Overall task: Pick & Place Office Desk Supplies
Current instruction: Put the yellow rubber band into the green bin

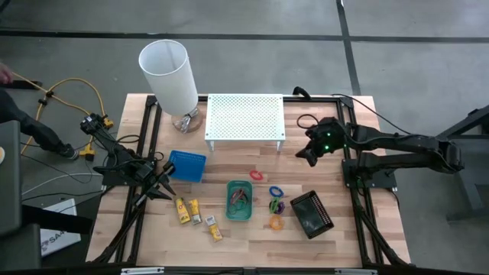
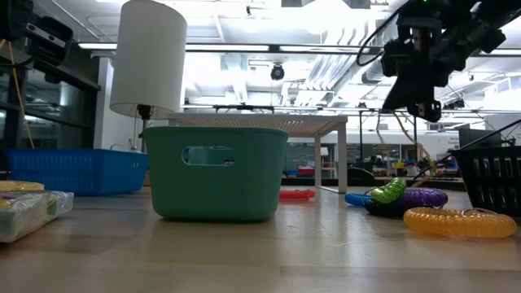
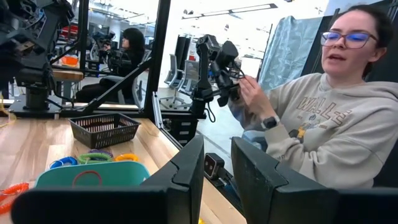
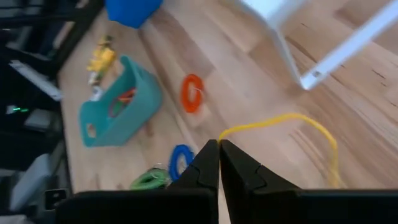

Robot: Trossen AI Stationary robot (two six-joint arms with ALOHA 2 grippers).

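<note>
The right pincer point(image 1: 312, 155) hangs above the wooden bench point(image 1: 336, 244) near the right front leg of the white perforated metal shelf point(image 1: 245, 116). Its fingers are pressed together on a thin yellow loop point(image 4: 292, 127), probably a rubber band, which arcs out from the tips. The left pincer point(image 1: 162, 186) waits high at the left side, just by the shallow blue plastic tray point(image 1: 187, 165), fingers a narrow gap apart and empty.

The supplies lie toward the near half: a green plastic bin point(image 1: 239, 200) in the middle with a red ring inside, a flat red ring point(image 1: 257, 175) beyond it, blue point(image 1: 276, 191), purple-and-green point(image 1: 276, 205) and orange point(image 1: 275, 223) rings to its right, a black mesh basket point(image 1: 311, 214) further right, and yellow-and-white blocks point(image 1: 195, 211) to the left.

The likely step is carrying the yellow loop to a container. Keep the grip firm, since the band is limp and could snag; lift clear of the shelf leg before travelling, then descend straight over the chosen bin's opening and release low.

Open bench lies between shelf and rings. The white cylindrical lamp point(image 1: 170, 76) stands well away at the far left.
</note>
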